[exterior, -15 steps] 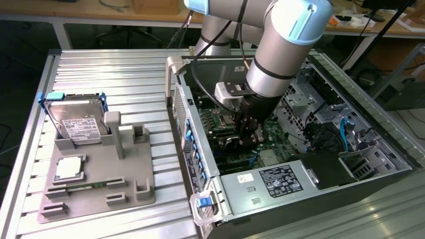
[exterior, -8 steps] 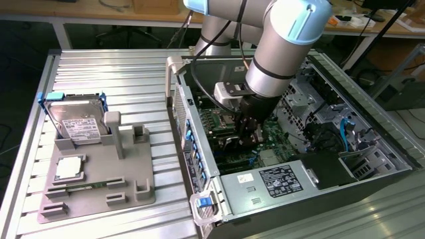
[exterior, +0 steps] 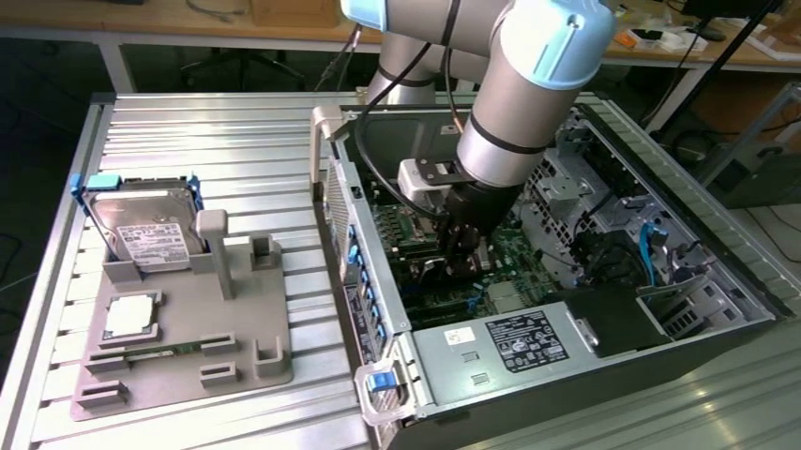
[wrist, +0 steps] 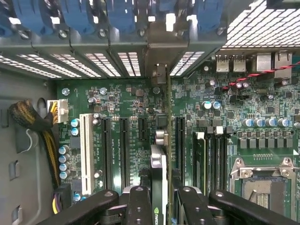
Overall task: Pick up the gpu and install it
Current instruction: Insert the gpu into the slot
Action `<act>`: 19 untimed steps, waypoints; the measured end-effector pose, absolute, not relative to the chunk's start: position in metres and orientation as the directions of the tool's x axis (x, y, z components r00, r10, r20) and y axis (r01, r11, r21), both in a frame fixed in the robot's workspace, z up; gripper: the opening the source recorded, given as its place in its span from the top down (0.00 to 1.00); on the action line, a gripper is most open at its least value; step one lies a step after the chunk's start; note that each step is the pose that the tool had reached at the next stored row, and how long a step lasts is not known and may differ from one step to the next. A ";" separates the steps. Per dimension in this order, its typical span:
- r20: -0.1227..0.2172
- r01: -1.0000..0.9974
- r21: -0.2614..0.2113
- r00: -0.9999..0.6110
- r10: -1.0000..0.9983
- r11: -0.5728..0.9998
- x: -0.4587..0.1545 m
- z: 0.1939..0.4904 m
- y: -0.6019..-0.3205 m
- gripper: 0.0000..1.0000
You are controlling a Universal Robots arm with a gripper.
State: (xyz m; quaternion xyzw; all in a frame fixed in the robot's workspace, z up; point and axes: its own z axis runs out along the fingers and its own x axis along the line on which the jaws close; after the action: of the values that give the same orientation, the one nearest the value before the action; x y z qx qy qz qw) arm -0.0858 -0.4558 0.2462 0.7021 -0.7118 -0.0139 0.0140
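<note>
Reaching down into the open computer case (exterior: 701, 281), the arm's gripper (exterior: 460, 251) is clamped on the gpu (wrist: 159, 187), which stands on edge between its fingers (wrist: 138, 206) over the green motherboard (wrist: 126, 103). From the wrist view the card's thin edge runs toward the case's rear wall, lined up with the row of black expansion slots (wrist: 123, 145); whether it is seated I cannot tell. A white slot (wrist: 86, 152) lies to one side, and a bundle of yellow and black cables (wrist: 33, 122) sits beyond that. Blue slot clips (wrist: 122, 16) line the rear wall. Outside the case, toward the exterior view's left, a grey parts holder (exterior: 188, 347) rests on the metal table (exterior: 225, 131), with a hard drive (exterior: 148, 234) standing in it and a small silver chip (exterior: 130, 317) lying flat nearby.
</note>
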 end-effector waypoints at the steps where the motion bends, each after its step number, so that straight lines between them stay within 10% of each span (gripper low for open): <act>1: 0.000 -0.999 0.039 -0.014 -1.000 0.014 -0.086 0.246 -0.456 0.73; 19: 0.000 -0.999 0.039 -0.014 -1.000 0.014 -0.086 0.257 -0.456 0.53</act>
State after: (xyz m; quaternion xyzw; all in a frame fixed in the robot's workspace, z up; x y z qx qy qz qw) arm -0.0858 -0.4557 0.2574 0.7021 -0.7118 -0.0140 0.0137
